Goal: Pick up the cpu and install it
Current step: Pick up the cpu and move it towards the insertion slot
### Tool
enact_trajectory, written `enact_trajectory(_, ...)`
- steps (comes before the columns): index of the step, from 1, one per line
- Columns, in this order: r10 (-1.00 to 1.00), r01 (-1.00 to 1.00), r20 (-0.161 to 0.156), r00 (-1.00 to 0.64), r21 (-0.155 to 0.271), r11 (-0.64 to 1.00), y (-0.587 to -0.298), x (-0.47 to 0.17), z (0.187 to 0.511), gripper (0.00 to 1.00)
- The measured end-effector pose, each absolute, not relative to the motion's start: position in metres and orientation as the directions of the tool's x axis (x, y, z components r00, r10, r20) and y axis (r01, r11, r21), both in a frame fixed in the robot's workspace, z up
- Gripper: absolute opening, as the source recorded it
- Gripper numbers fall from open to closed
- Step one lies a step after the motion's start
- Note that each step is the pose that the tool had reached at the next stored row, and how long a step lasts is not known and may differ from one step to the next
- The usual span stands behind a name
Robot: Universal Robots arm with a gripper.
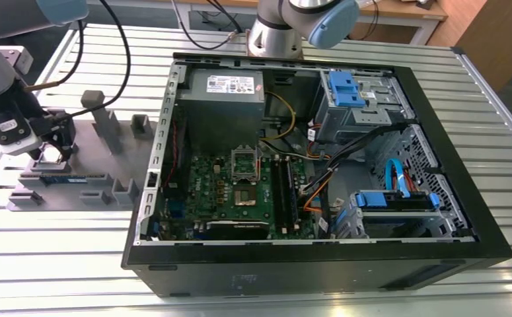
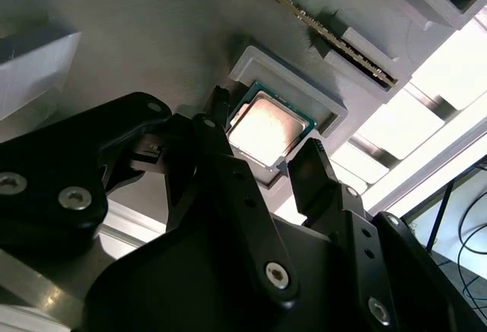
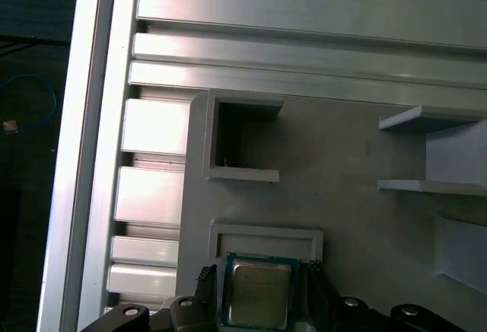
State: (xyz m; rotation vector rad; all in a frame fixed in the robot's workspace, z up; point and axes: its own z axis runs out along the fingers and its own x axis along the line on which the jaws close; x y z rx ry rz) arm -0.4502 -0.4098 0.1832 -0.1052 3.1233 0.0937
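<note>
Cpu: the cpu (image 2: 266,128) lay flat with its metal top up, in or just above a shallow square pocket (image 2: 285,81).
Pocket: it had a raised rim on the grey holder (image 1: 106,172). The rim probably kept the chip square and in a known spot, so it could be taken by its edges.
Gripper: the gripper (image 2: 262,140) stood directly over the cpu and straddled it on two opposite edges. I could not tell whether it was already pinching the chip or was only set at about its width.
Reason for the hold: taking the chip by its side edges would leave the underside untouched and keep it level for seating. This is my reading.
Memory stick: the memory stick (image 2: 335,39) stood on edge in slots of the same holder, near the pocket but apart from the gripper.
Holder position: it rested on the slatted bench (image 1: 62,264), just beside the open computer case (image 1: 467,218), on the exterior view's left.
Arm: the arm (image 1: 0,72) reached down to the holder from that same side.
Socket: the metal-framed socket (image 1: 245,162) sat on the green board (image 1: 229,191) inside the case, well apart from the cpu.
Progress: the work stood at the pick-up, and nothing was seated in the case yet.
</note>
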Motion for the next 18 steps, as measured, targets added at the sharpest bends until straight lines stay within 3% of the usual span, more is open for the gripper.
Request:
enact_trajectory(11,-0.067,-0.068,-0.017,-0.998,0.059,0.996,-0.4099,-0.4502,0.1833,0.59)
enact_trajectory(13,-0.067,-0.068,-0.017,-0.998,0.059,0.996,-0.4099,-0.4502,0.1833,0.57)
enact_trajectory(15,-0.067,-0.068,-0.017,-0.998,0.059,0.996,-0.4099,-0.4502,0.1834,0.47)
enact_trajectory(18,-0.067,-0.068,-0.017,-0.998,0.059,0.996,-0.4099,-0.4502,0.1833,0.47)
